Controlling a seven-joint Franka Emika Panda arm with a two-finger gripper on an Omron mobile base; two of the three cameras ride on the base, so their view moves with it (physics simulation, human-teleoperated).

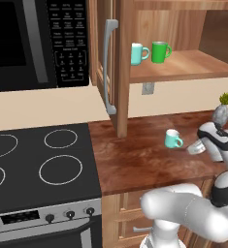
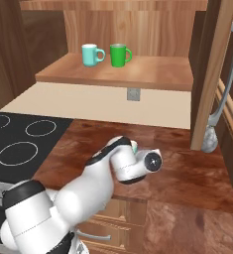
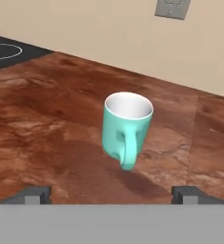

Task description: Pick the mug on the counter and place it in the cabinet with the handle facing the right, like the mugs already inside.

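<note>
The teal mug (image 1: pixel 173 139) stands upright on the reddish-brown counter (image 1: pixel 135 164), its handle (image 3: pixel 128 147) turned toward the hand camera. My gripper (image 1: pixel 195 147) hovers low just right of it, open, with nothing between the fingers; in the hand view the mug (image 3: pixel 127 126) sits a short way ahead of the two tips (image 3: pixel 35 194). From the right base view my arm covers most of the mug (image 2: pixel 134 145). Above, the cabinet (image 1: pixel 183 68) stands open, with a pale aqua mug (image 1: pixel 138 53) and a green mug (image 1: pixel 160 52) on its shelf, handles to the right.
The open cabinet door (image 1: pixel 118 68) with its grey bar pull (image 1: pixel 108 65) juts out above the counter's left end. A black cooktop (image 1: pixel 38 164) lies to the left under a microwave (image 1: pixel 33 38). A small potted plant (image 1: pixel 222 110) stands at the counter's back right.
</note>
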